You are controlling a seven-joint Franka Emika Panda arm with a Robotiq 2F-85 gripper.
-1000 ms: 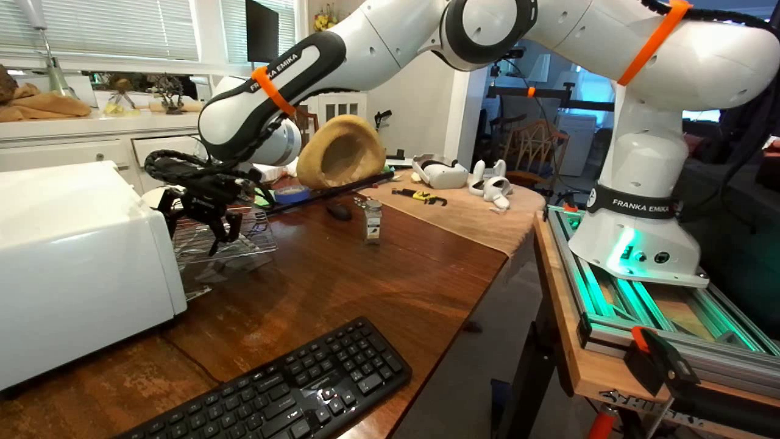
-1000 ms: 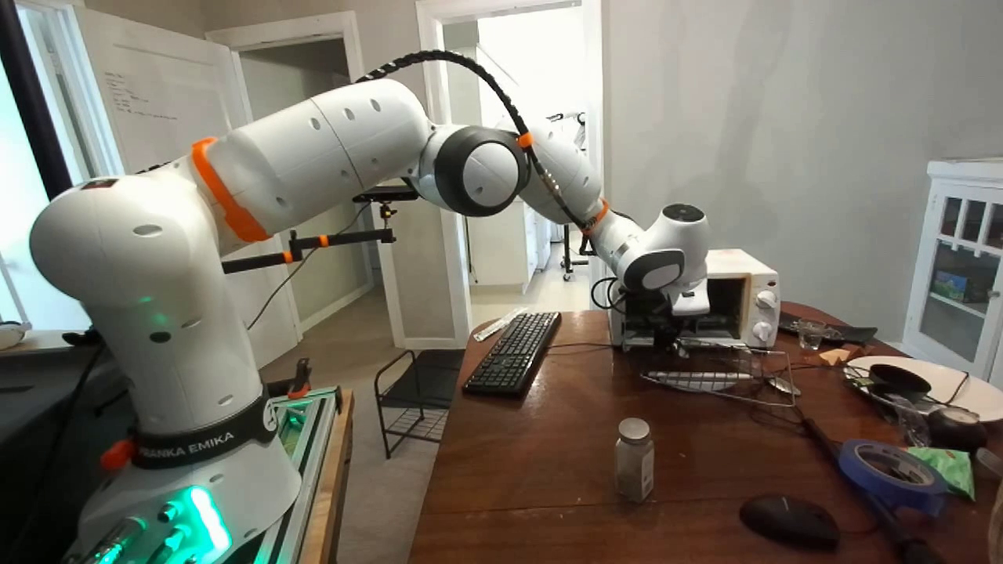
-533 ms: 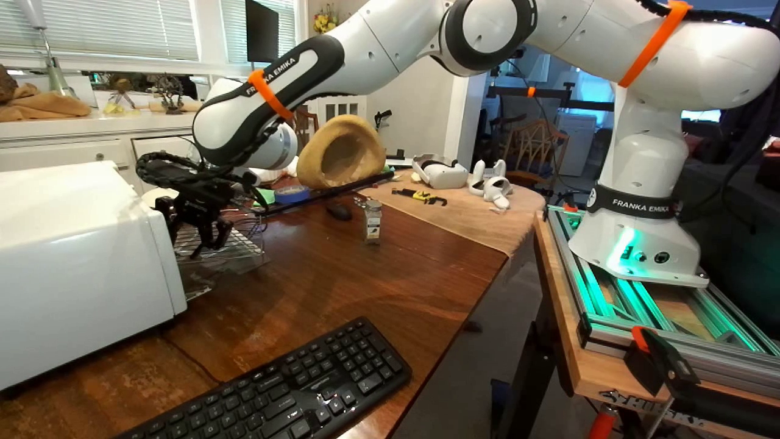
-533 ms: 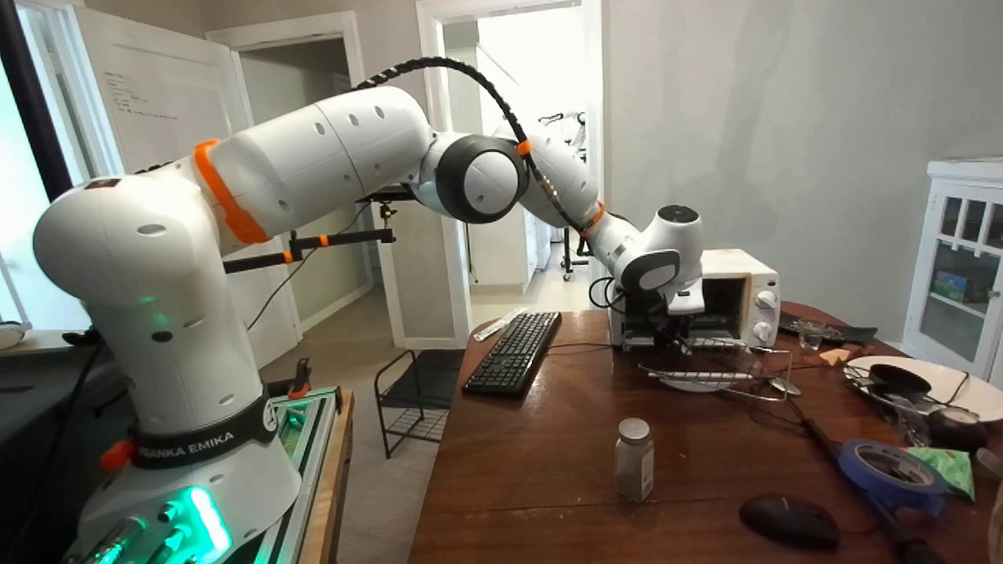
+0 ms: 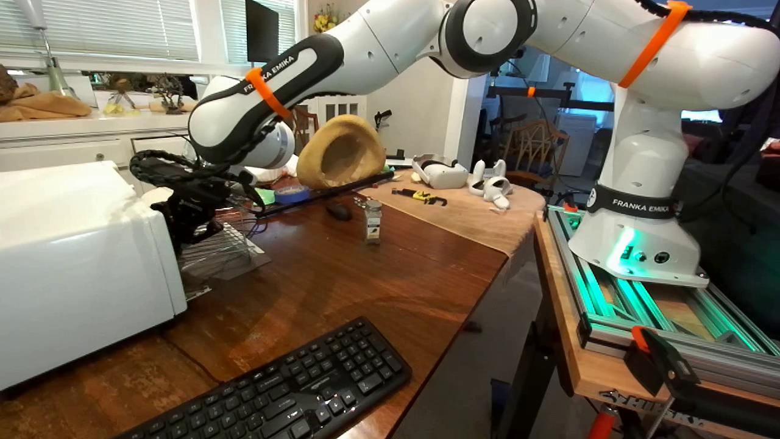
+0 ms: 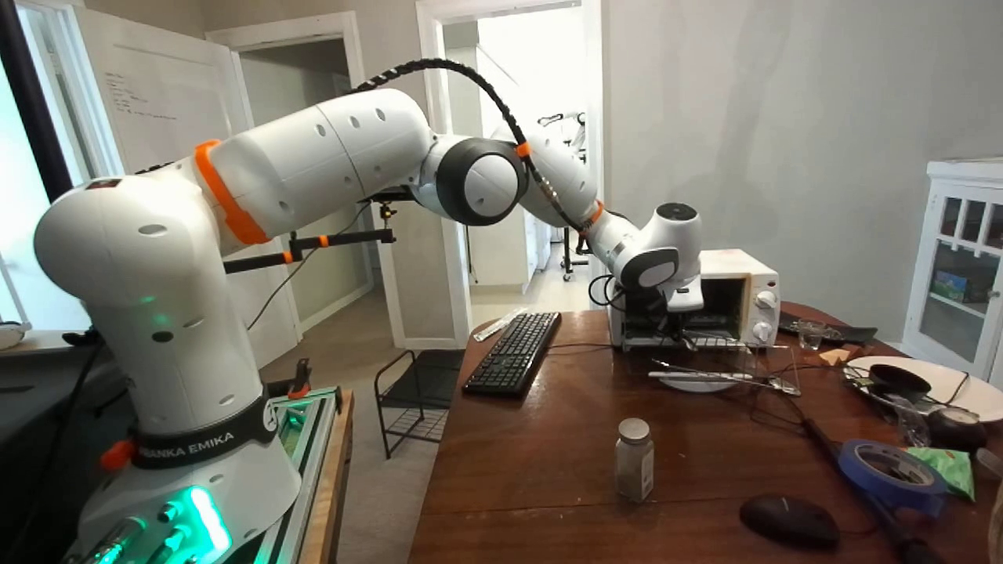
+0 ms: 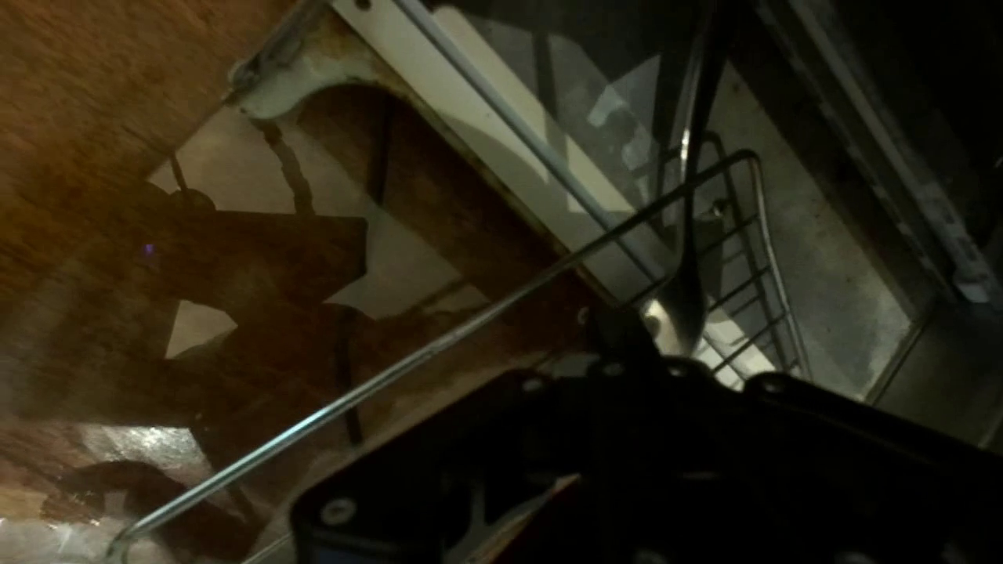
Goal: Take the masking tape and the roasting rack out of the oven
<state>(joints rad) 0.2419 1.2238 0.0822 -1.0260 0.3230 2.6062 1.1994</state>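
Note:
The oven is a white box (image 5: 73,274); its front (image 6: 744,294) is open onto a dark inside. My gripper (image 5: 180,241) is low at that opening, fingers brought together. The wire roasting rack (image 5: 224,244) leans at a tilt in front of the oven, around and beyond the fingertips. In the wrist view its rim bar (image 7: 462,331) runs past the shut gripper (image 7: 627,337). Whether a rack wire is pinched between the dark fingers I cannot tell. A metal spoon (image 7: 680,305) lies just behind the fingertips. The masking tape, a blue roll (image 6: 889,493), lies on the table.
A black keyboard (image 6: 513,356) lies beside the oven. On the table stand a small capped jar (image 6: 635,462) and a black mouse (image 6: 789,520). A large white plate (image 6: 979,392) with dark items sits near the masking tape. A straw hat (image 5: 341,152) stands farther off.
The gripper has gone from open to shut while shifting slightly toward the oven. The roasting rack has shifted and its tilt has changed beside the fingers.

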